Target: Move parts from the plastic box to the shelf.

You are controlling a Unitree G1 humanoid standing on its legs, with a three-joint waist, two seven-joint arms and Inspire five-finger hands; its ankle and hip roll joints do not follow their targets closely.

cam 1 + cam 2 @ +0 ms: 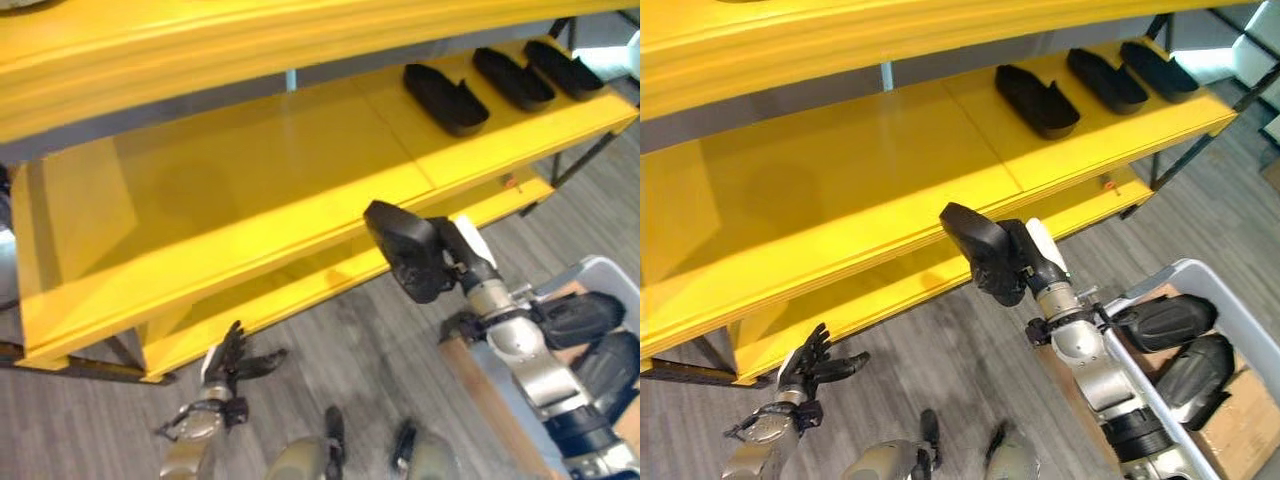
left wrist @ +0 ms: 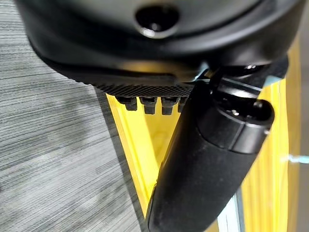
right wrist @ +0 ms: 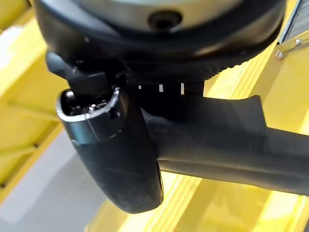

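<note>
Right hand holds a black part at the shelf's front edge

The right hand (image 1: pixel 1025 262) comes up from about 5 o'clock in the head views, its fingers curled round a black part (image 1: pixel 975 240); the part stands out from the hand toward 10 o'clock and sits just at the front lip of the yellow shelf (image 1: pixel 860 170), in front of its middle board; whether it touches the lip I cannot tell; in the right wrist view the same part (image 3: pixel 231 145) runs across past the hand's thumb (image 3: pixel 116 154), with yellow boards behind it

Three more black parts (image 1: pixel 1037 100) lie in a row on the middle board of the shelf, up at about 1 o'clock, near each other and well apart from the held one; the plastic box (image 1: pixel 1240 330), pale grey, stands on the floor at about 4 o'clock beside the right arm; at least two dark parts (image 1: pixel 1165 322) lie inside it

The left hand (image 1: pixel 808 368) hangs low at about 7 o'clock, in front of the shelf's lowest board and over the grey floor (image 1: pixel 960 350); its fingers are spread loosely and hold nothing; in the left wrist view its thumb (image 2: pixel 207 159) shows against the yellow boards and the floor
</note>
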